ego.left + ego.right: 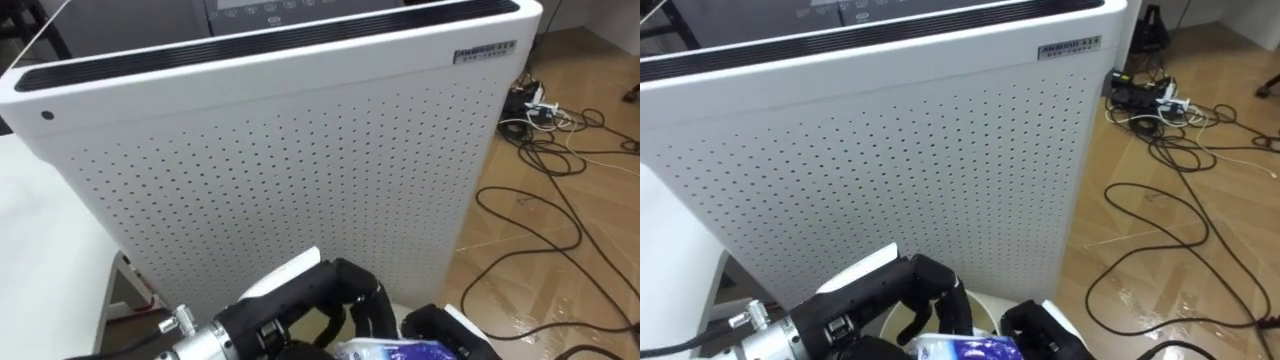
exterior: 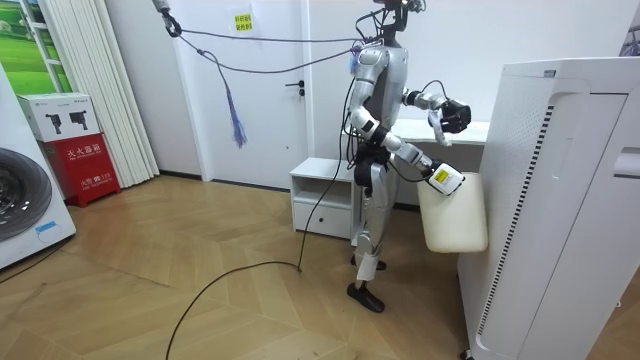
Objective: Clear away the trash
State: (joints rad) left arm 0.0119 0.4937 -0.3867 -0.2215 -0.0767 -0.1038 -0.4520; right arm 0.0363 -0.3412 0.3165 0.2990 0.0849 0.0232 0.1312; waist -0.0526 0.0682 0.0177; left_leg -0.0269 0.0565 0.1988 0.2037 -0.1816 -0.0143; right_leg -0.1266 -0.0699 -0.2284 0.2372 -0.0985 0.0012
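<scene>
Left hand: gripping crinkly white-and-blue plastic packet [image 1: 400, 352]
Right hand: at the bin rim, below it
Ahead: tall white perforated appliance [image 1: 280, 170]

The garbage [image 1: 400, 352] — a crumpled white-and-purple plastic wrapper — sits low between left hand [image 1: 345, 298] and right hand [image 1: 440, 325].

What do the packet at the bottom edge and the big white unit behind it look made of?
Packet: probably thin plastic film; it looks glossy and crinkled, with blue-and-white print. White unit: a matte white panel with a regular grid of small holes; it could be painted sheet metal or moulded plastic, and I cannot tell which.
</scene>
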